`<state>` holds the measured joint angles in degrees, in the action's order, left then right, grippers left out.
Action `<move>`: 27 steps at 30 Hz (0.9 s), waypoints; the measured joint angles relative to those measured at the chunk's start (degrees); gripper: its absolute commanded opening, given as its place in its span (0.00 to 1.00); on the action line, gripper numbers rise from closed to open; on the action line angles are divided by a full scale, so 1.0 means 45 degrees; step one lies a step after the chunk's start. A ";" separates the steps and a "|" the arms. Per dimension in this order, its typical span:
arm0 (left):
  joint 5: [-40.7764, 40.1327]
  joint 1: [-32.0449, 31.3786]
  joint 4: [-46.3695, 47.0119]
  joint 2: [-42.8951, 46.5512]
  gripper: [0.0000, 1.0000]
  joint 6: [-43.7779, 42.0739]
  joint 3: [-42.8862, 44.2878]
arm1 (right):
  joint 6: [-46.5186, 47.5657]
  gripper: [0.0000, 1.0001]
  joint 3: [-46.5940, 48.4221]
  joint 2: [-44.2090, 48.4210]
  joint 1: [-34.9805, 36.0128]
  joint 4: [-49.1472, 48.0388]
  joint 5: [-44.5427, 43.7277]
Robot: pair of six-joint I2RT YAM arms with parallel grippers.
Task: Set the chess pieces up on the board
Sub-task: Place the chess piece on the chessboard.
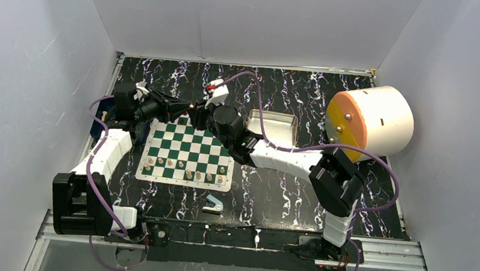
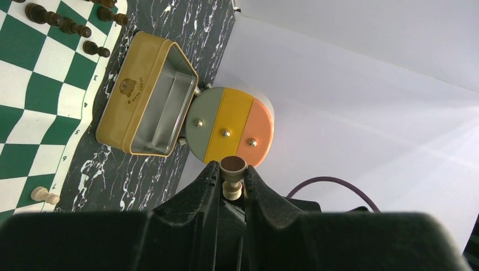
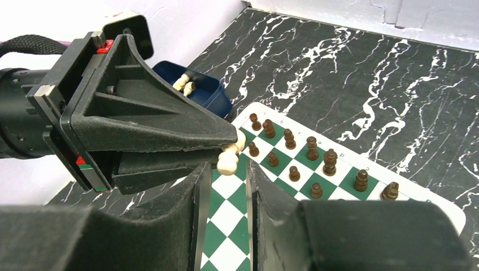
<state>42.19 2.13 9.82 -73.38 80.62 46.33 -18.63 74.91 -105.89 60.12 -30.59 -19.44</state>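
My left gripper is shut on a pale beige chess piece, whose round base faces the camera. In the right wrist view the same piece pokes out of the left gripper's fingertips, above the far left part of the board. My right gripper is open, its tips on either side of that piece's head and not closed on it. In the top view both grippers, left and right, meet over the board's far edge. Dark pieces stand in two rows; pale pieces line the near row.
A dark blue tray holding pale pieces sits left of the board. An open mustard-yellow tin lies right of the board, and a white drum with a coloured face beyond it. A small blue-and-white stapler-like object lies near the front edge.
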 measured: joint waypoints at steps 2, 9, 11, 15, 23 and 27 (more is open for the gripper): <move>-0.0010 0.0000 0.0019 0.0000 0.04 0.0010 0.0000 | 0.0049 0.43 -0.0005 0.0000 0.0000 -0.0063 -0.0126; -0.0039 0.0000 0.0102 0.0000 0.04 0.0092 -0.0005 | 0.0189 0.37 -0.0068 0.0000 0.0000 -0.0238 -0.0364; -0.0034 0.0000 0.0097 0.0000 0.04 0.0097 -0.0029 | 0.0194 0.38 -0.0102 0.0000 0.0005 -0.0306 -0.0379; -0.0024 0.0000 0.0102 0.0000 0.04 0.0107 -0.0126 | 0.0209 0.45 -0.0102 0.0000 -0.0005 -0.0350 -0.0491; 0.0058 -0.0015 0.0170 0.0000 0.04 0.0243 -0.0219 | 0.0228 0.29 -0.0107 0.0000 0.0005 -0.0457 -0.0617; 0.0073 -0.0024 0.0204 0.0000 0.05 0.0330 -0.0219 | 0.0238 0.13 -0.0107 0.0000 0.0053 -0.0549 -0.0568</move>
<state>42.52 2.02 10.74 -73.38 82.11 45.34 -17.56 74.43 -105.89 60.36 -33.06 -22.00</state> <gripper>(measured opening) 0.173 0.233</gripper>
